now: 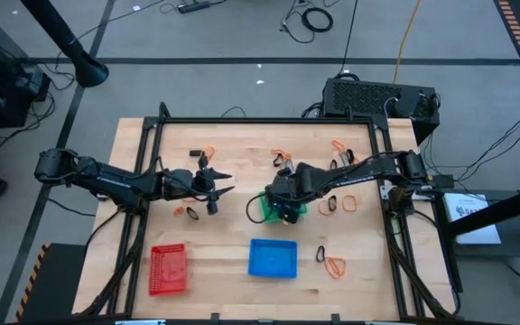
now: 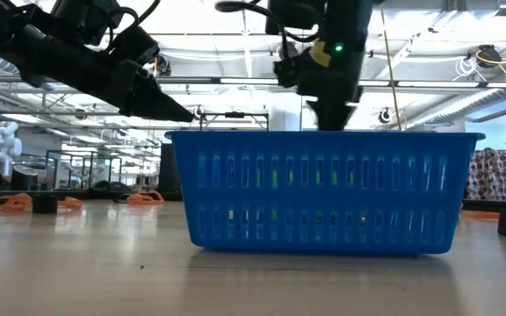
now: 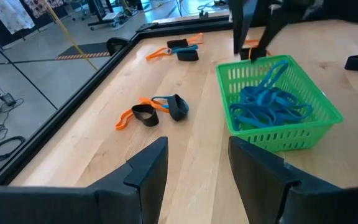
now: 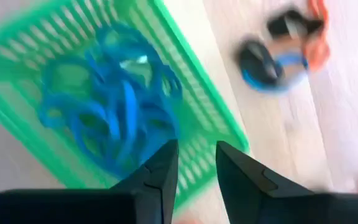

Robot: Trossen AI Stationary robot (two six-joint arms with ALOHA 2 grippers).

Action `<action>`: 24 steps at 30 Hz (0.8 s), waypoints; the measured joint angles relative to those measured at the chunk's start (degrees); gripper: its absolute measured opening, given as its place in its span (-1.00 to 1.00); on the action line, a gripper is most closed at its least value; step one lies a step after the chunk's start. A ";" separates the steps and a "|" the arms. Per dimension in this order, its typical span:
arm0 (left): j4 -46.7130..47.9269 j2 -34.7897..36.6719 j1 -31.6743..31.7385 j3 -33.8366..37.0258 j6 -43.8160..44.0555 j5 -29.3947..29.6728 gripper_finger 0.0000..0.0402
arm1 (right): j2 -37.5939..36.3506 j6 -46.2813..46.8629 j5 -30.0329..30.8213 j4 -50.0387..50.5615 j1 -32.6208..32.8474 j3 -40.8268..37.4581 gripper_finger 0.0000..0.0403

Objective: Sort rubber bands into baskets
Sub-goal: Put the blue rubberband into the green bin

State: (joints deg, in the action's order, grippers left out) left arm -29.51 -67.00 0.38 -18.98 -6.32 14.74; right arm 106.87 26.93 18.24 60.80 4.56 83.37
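Orange and black bands (image 3: 160, 109) flank green basket (image 3: 278, 134).

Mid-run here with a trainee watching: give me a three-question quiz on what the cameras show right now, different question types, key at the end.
1. True or false: the green basket holds blue rubber bands.
2. Which gripper is over the green basket?
A. left gripper
B. right gripper
3. Fill in: in the high view, the basket nearest the table's left side is the ___ basket.

Key:
1. True: a pile of blue loops lies inside it, seen in both wrist views.
2. B: the right arm reaches across to it; the left gripper is apart, open and empty over bare wood.
3. Red; the blue basket sits mid-table.
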 joint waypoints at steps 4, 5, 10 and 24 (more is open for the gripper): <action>1.09 0.00 -0.01 0.00 0.02 0.00 -0.12 | -0.13 7.63 0.90 10.05 0.95 0.00 -0.55; 1.36 0.00 0.00 0.00 0.03 0.00 -0.12 | -0.11 9.53 2.24 12.53 1.23 -0.02 -0.56; 1.85 0.00 -0.02 0.00 1.01 0.00 -0.12 | -0.11 16.19 4.03 16.54 1.71 -0.85 -0.63; 1.77 0.00 -0.02 0.00 1.55 -0.02 -0.12 | -0.07 16.58 -6.43 6.14 2.28 -8.37 -0.98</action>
State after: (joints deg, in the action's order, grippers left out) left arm -27.74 -67.00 0.37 -18.98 -4.78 14.73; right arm 106.80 43.51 11.81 66.94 6.84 75.00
